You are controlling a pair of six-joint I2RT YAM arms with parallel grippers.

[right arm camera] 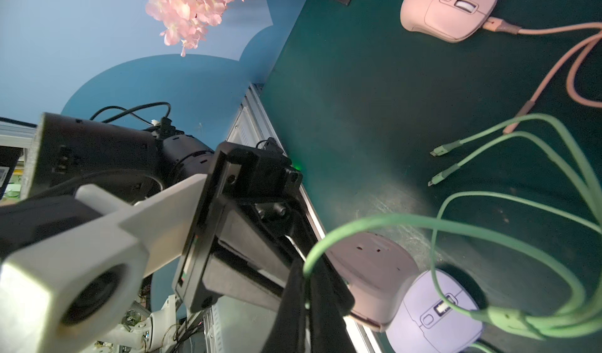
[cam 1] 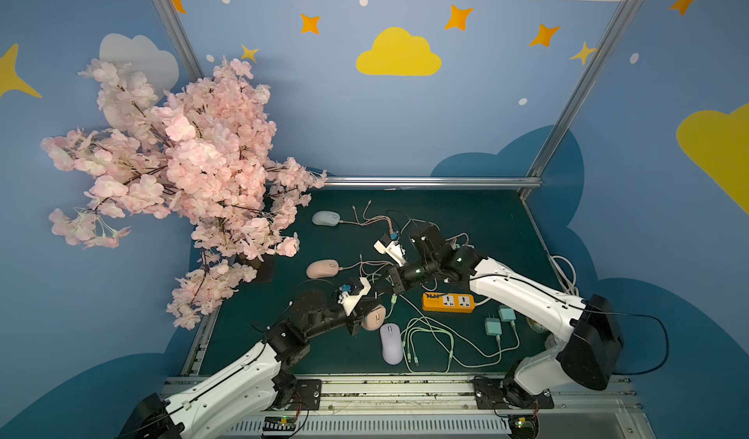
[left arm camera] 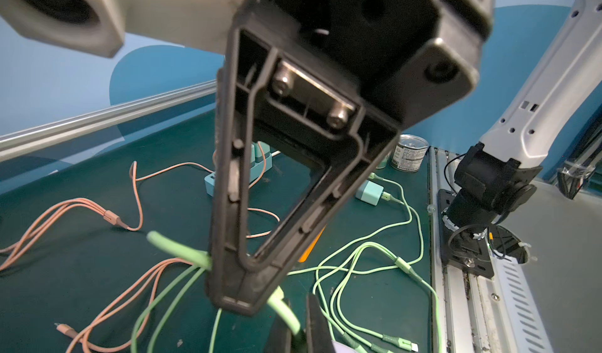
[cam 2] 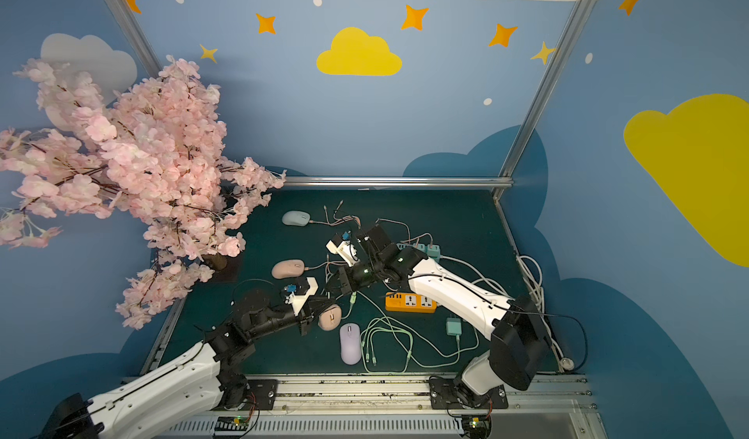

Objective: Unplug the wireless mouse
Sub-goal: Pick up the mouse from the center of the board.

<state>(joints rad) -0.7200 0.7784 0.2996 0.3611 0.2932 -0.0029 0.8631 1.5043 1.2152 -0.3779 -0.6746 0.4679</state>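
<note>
The wireless mouse is a beige-pink one, held up off the green mat at my left gripper's tips. Its underside shows in the right wrist view. A green cable runs between both grippers. My right gripper is shut on this cable, just above the mouse. In the left wrist view my left gripper has its jaws a little apart, with the cable passing between them. Whether the cable's plug sits in the mouse is hidden.
A lavender mouse lies beside the raised one. Pink and pale blue mice lie further back on pink cables. An orange power strip, teal chargers, loose green cable loops and a blossom tree crowd the mat.
</note>
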